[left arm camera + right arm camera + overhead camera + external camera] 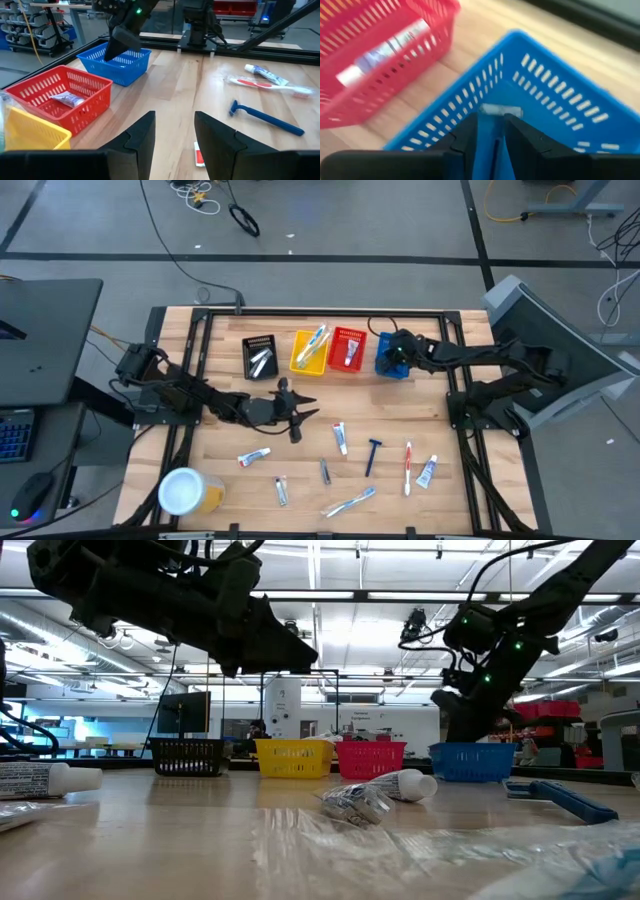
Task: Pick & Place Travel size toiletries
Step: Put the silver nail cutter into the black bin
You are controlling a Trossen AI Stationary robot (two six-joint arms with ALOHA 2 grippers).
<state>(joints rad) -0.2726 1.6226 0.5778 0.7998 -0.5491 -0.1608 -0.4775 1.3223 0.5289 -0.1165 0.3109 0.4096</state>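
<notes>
Razor (492, 131) | lying in blue basket below parted right pincer (491, 134) | left pincer (174, 142) parted, empty, mid-table

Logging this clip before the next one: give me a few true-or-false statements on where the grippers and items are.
1. The right gripper is over the blue basket, part open, with a razor lying loose in the basket. True.
2. The left gripper holds a tube. False: it is open and empty, above the table.
3. The red basket is empty. False: a tube lies in it.
4. A second razor lies on the table. True.
5. The yellow basket stands between the black basket and the red one. True.
</notes>
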